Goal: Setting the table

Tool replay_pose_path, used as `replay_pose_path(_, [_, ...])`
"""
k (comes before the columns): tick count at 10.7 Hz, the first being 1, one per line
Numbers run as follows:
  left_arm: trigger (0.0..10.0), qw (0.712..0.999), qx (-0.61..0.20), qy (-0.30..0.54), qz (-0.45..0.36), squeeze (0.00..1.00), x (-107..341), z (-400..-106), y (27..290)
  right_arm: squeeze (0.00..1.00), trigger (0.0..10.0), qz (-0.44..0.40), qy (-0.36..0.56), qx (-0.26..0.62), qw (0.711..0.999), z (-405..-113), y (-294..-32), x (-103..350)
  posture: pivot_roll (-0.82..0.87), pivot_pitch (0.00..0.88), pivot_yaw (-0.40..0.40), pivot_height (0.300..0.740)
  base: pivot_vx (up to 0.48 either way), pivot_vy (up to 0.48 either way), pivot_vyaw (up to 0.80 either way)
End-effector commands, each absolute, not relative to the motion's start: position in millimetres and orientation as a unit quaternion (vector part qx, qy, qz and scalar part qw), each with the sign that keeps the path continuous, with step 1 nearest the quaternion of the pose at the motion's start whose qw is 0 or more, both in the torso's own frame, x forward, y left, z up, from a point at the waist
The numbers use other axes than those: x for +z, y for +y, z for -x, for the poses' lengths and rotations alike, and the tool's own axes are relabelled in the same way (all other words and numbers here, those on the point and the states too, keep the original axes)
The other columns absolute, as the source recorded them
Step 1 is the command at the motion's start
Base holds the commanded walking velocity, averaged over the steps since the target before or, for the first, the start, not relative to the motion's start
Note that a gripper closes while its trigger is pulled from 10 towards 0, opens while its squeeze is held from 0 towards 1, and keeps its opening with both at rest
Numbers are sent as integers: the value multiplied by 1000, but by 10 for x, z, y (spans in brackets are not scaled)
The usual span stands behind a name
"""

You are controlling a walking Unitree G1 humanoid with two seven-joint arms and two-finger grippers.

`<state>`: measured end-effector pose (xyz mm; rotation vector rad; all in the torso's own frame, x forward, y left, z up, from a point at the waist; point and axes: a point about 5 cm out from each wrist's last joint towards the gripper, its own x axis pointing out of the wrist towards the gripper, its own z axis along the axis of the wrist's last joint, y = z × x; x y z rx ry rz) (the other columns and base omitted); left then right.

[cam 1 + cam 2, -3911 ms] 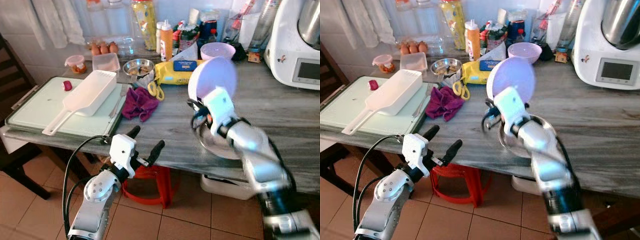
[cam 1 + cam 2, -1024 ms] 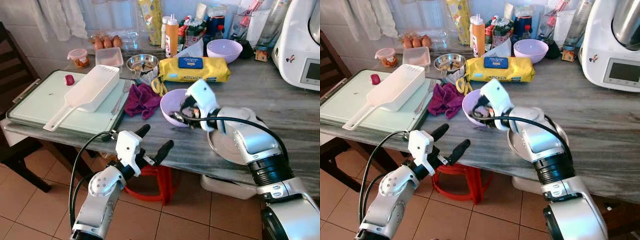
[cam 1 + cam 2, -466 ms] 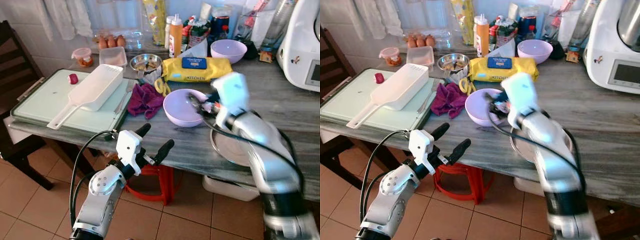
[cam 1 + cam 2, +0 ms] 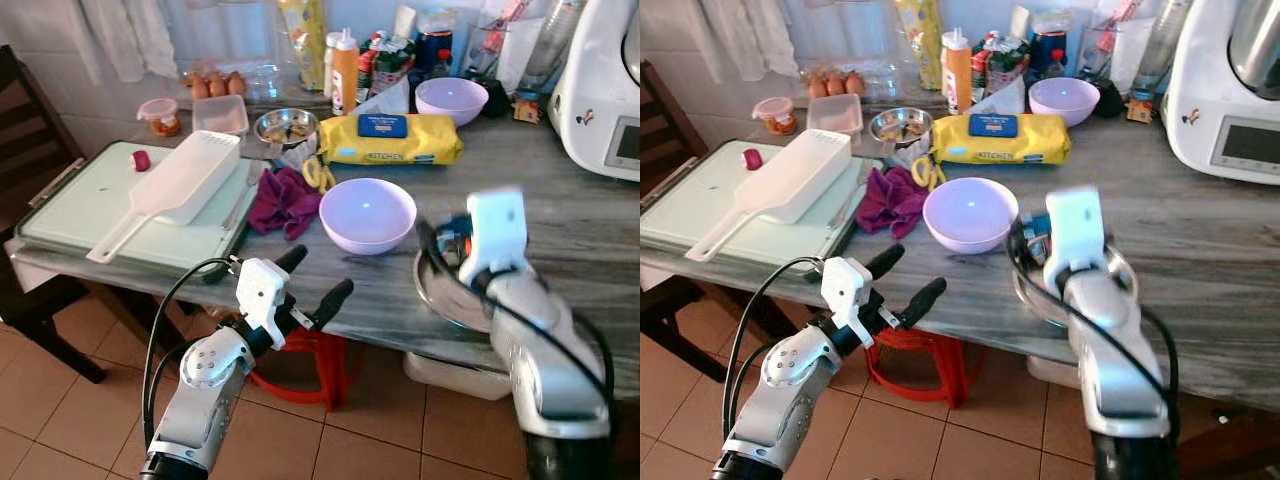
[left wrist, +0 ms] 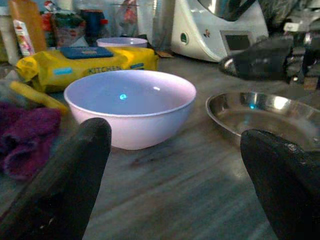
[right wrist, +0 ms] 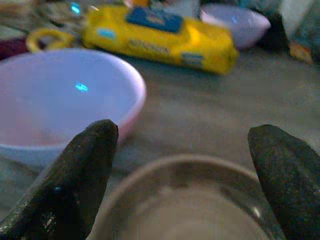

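left claw (image 4: 312, 282) open, right claw (image 6: 180, 165) open

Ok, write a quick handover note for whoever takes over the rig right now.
Right gripper: open, holding nothing, above the steel plate near the table's front edge.
Left gripper: open, idle, in front of the table edge.
Done: the lilac bowl stands upright on the table, beside the plate and the purple cloth.
Left: a second lilac bowl sits at the back by the yellow wipes pack; no cutlery laid yet.

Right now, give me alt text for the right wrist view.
The open right gripper hovers above a round steel plate. Beyond it on the grey marble table, a pale lilac plastic bowl stands upright before a yellow wipes pack.
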<state>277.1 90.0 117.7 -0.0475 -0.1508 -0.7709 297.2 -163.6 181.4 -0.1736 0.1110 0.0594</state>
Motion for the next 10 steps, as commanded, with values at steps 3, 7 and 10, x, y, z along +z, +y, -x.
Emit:
replay_pose_path(3, [10000, 916, -395, -69, 19, 0, 1200, -2743, 994, 1000, 10000, 68, 93, -10, 993, -2916, -1738, 1739, -237, 97, 71, 740, 0, 0, 0])
replay_pose_path(7, [10000, 914, -399, -67, 17, 0, 1195, -2719, 983, 1000, 10000, 41, 157, -11, 987, -2897, -1736, 1564, -233, 96, 67, 740, 0, 0, 0])
replay_pose_path(10, [10000, 913, -403, -64, 14, 0, 1191, -2712, 999, 1000, 10000, 17, 190, -6, 982, -2886, -1706, 1416, -229, 100, 69, 740, 0, 0, 0])
